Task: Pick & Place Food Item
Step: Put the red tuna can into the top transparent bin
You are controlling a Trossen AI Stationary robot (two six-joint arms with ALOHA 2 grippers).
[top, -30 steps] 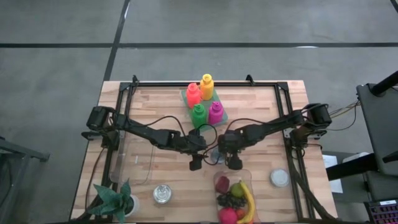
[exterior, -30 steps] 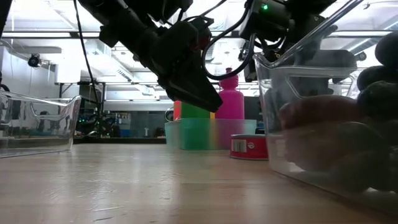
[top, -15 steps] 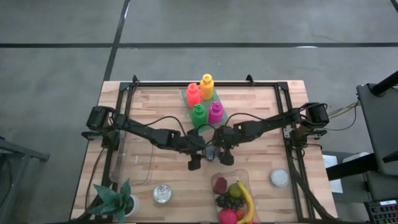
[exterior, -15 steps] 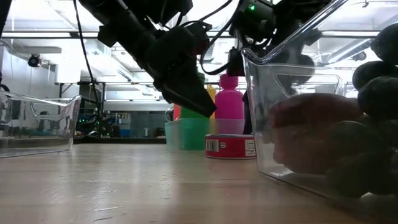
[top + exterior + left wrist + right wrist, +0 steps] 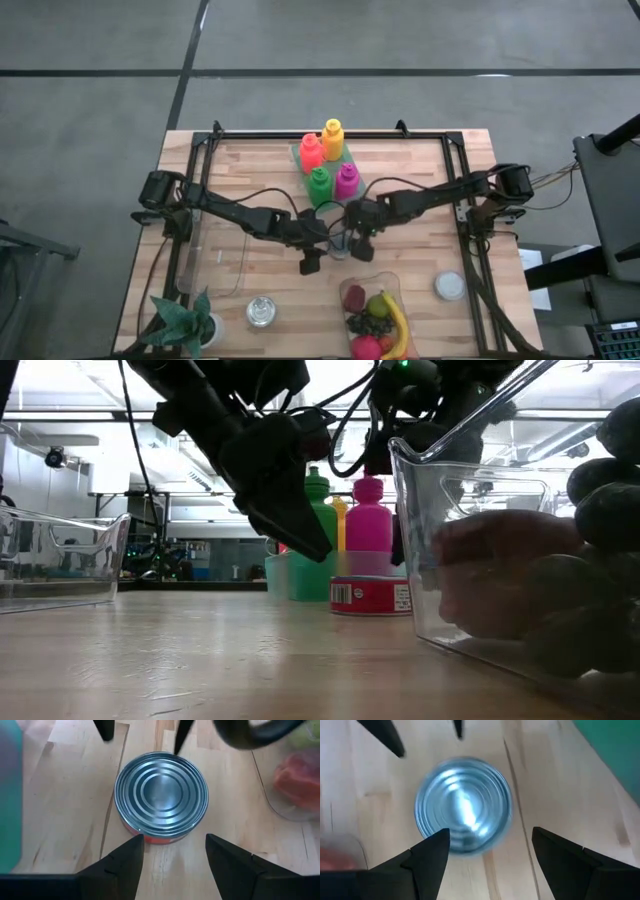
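A low red can (image 5: 370, 596) with a ribbed silver lid (image 5: 161, 795) stands on its base on the wooden table (image 5: 420, 170), near the middle. My left gripper (image 5: 172, 851) hovers open just short of the can, slanting down from the table's left, also seen in the high view (image 5: 310, 262). My right gripper (image 5: 490, 842) hovers open over the can (image 5: 463, 805) from the right side, also seen in the high view (image 5: 360, 250). The two grippers face each other across the can, and neither plainly touches it.
A clear tub of fruit (image 5: 375, 320) stands near the can, toward the near right edge. Behind the can a teal tray of coloured bottles (image 5: 328, 165) stands. An empty clear tub (image 5: 215, 260), a plant (image 5: 185, 320), a small jar (image 5: 262, 312) and a white lid (image 5: 449, 286) lie around.
My right gripper has gone from the fruit tub's far rim toward the table's left and far side, rising a little and rolling, and now hangs over the can. The can has slid a little toward the table's left. My left gripper has tipped farther down.
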